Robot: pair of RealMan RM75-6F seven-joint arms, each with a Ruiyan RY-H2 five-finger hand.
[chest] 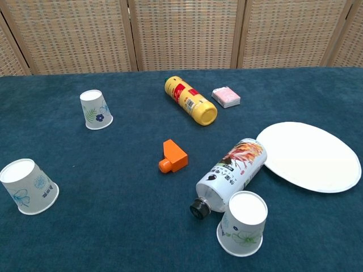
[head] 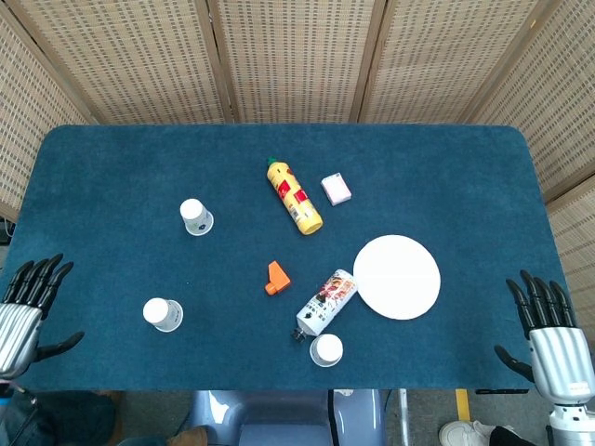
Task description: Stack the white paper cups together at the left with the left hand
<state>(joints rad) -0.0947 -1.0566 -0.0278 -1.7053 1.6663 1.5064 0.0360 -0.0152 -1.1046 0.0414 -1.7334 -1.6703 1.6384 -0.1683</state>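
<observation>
Three white paper cups, all standing upside down on the blue surface [head: 112,177]. The far-left cup [head: 196,216] [chest: 95,110] sits on the left half, toward the back, with leaf and flower print. The near-left cup [head: 163,314] [chest: 28,186] stands closer to the front edge, well apart from the first and tilted slightly in the chest view. The third cup [head: 326,349] [chest: 243,223] is at front centre, just beside the neck of a printed bottle [head: 324,302] [chest: 230,175] lying on its side, black cap toward the front.

Left robot hand [head: 26,313]: at the front-left edge of the surface, fingers spread and pointing level toward the back, thumb out to the side, holding nothing. It is near the near-left cup but apart from it. Seen only in the head view.

Right robot hand [head: 547,336]: at the front-right corner, fingers spread above the surface, empty.

Other items: a small orange block [head: 275,278] [chest: 173,157] at centre; a yellow bottle [head: 294,196] [chest: 190,100] lying on its side behind it; a small pink-and-white packet [head: 336,189] [chest: 226,97] just to the right of the yellow bottle; a white plate [head: 397,276] [chest: 309,156] right of centre, close beside the printed bottle. A woven screen [head: 297,56] stands behind the surface.
</observation>
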